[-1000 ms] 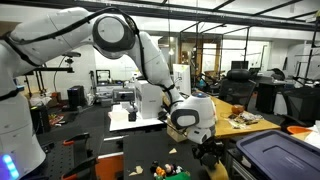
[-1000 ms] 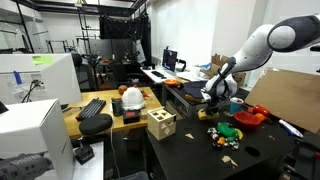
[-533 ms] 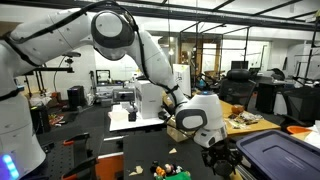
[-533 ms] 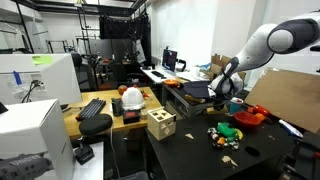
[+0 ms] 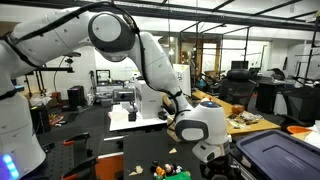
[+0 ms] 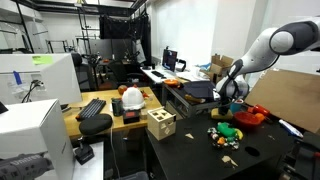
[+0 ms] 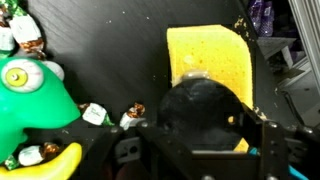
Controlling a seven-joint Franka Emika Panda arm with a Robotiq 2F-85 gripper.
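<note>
In the wrist view my gripper (image 7: 198, 138) is shut on a dark round object (image 7: 200, 100) that fills the space between the jaws. Right beneath it a yellow sponge (image 7: 208, 52) lies flat on the black table top. A green and yellow toy (image 7: 35, 95) sits to the left, with several small wrapped pieces (image 7: 95, 113) around it. In both exterior views the gripper (image 5: 215, 160) (image 6: 222, 100) hangs low over the black table beside a pile of colourful toys (image 6: 225, 133). The held object cannot be made out in either exterior view.
A dark blue bin (image 5: 278, 155) stands close beside the gripper. A red dish (image 6: 251, 117) and a cardboard sheet (image 6: 290, 100) lie behind the toys. A wooden block box (image 6: 160, 124) sits at the table's edge, near a keyboard (image 6: 92, 108).
The arm's wrist has shifted well sideways over the table, and the gripper has stayed low. The grip on the dark object looks unchanged.
</note>
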